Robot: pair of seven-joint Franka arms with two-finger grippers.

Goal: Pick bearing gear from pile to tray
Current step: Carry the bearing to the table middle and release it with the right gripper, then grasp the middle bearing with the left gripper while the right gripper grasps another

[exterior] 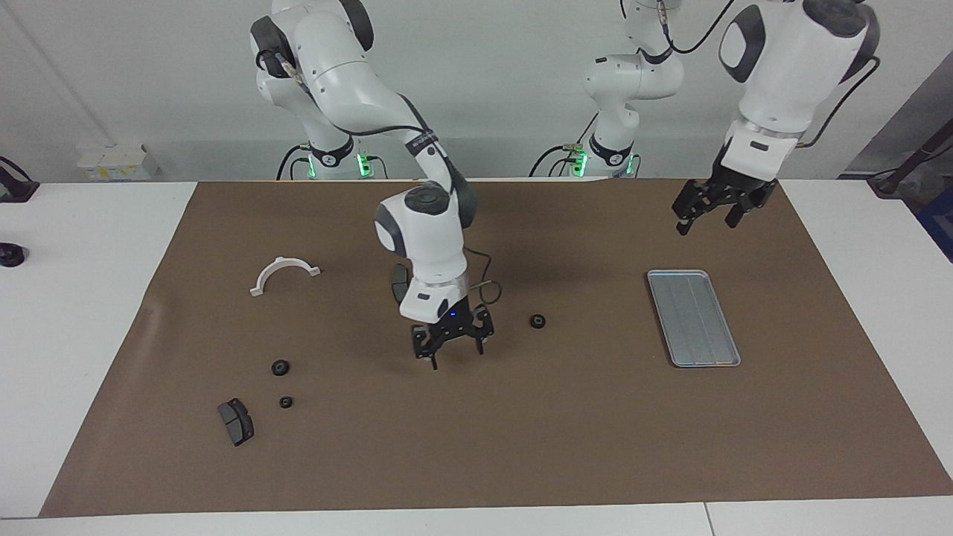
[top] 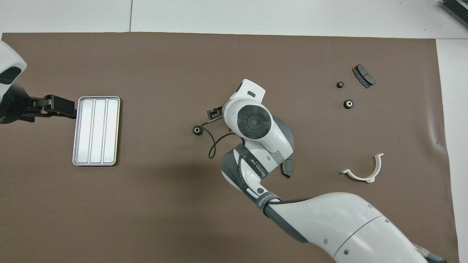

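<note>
The right pincer (exterior: 454, 351) is hanging wide and empty over the brown mat (exterior: 521, 447). One bearing gear (exterior: 537, 321) is lying on the surface beside it, toward the tray (exterior: 693, 318), clear of its fingers. The left pincer (exterior: 707, 210) is waiting, spread wide, above the mat near the tray's end away from the robot.

Right arm: elbow raised, wrist vertical, right pincer (exterior: 452, 347) pointing straight down at frame centre, fingers spread, holding nothing. Left arm: bent downward (upper right of the facing view), left pincer (exterior: 709, 208) fingers apart, raised.
</note>
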